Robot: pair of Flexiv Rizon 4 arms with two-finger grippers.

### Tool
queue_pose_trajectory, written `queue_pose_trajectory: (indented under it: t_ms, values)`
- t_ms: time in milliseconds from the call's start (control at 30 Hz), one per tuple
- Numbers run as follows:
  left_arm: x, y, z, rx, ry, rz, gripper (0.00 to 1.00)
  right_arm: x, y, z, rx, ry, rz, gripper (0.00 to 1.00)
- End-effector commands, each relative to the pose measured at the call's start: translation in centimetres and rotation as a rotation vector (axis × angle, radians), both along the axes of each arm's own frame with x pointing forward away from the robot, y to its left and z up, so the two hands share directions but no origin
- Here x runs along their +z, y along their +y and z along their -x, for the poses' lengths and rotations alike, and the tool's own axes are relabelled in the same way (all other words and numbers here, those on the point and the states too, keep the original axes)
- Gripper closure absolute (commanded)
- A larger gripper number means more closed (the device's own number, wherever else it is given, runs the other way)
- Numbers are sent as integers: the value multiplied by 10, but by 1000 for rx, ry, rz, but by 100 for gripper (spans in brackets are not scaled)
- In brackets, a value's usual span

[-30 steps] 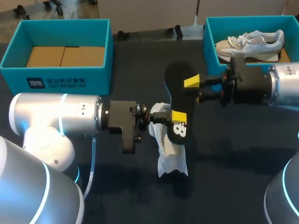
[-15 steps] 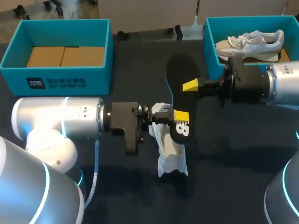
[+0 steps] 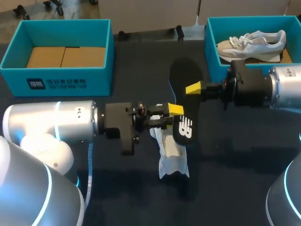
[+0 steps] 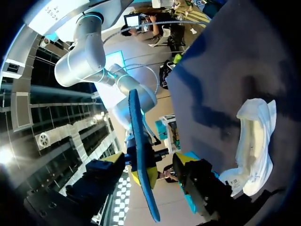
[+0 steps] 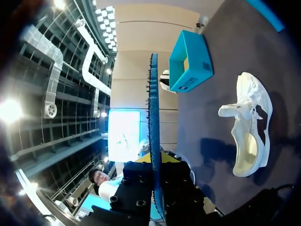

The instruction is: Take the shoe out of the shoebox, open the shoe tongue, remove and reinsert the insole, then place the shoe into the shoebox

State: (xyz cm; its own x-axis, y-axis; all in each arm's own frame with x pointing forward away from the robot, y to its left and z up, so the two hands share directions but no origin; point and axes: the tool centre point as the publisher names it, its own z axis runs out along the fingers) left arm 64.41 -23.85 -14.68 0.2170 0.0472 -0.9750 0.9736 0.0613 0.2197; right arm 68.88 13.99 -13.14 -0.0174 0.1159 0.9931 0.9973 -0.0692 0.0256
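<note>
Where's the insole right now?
Head view, centre of the table: the insole is held up in the right claw, over the white shoe, left claw beside it.

Dark table (image 3: 244, 160) — plain surface, soft shadows across it.

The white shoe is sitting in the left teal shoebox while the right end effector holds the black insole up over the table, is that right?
Not quite. The head view shows the white shoe lying on the dark table, not in the left teal shoebox. The right end effector does hold the black insole up over the table.
</note>
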Motion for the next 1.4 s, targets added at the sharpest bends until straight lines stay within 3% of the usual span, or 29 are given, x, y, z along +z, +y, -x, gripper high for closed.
queue_pose_trajectory:
  t_ms: [33, 233, 433, 567, 1033, 1233, 1400]
  values:
    - [4, 42, -3, -14, 12, -48, 0, -4, -1, 4, -9, 3, -1, 100]
    - [13, 59, -16, 11, 23, -132, 0, -9, 0, 6, -14, 11, -8, 100]
    - [16, 68, -31, 35, 83, -333, 0, -14, 4, 6, -6, 20, -14, 100]
    - [21, 66, -34, 75, 78, -406, 0, -17, 5, 8, -7, 25, -14, 100]
    - [23, 64, -34, 92, 85, -412, 0, -23, 9, 8, 2, 46, -9, 100]
    - [56, 49, -32, 76, 176, -506, 0, -26, 10, 9, 16, 54, 4, 100]
    - [69, 45, -35, 104, 179, -621, 0, -27, 12, 8, 20, 53, 8, 100]
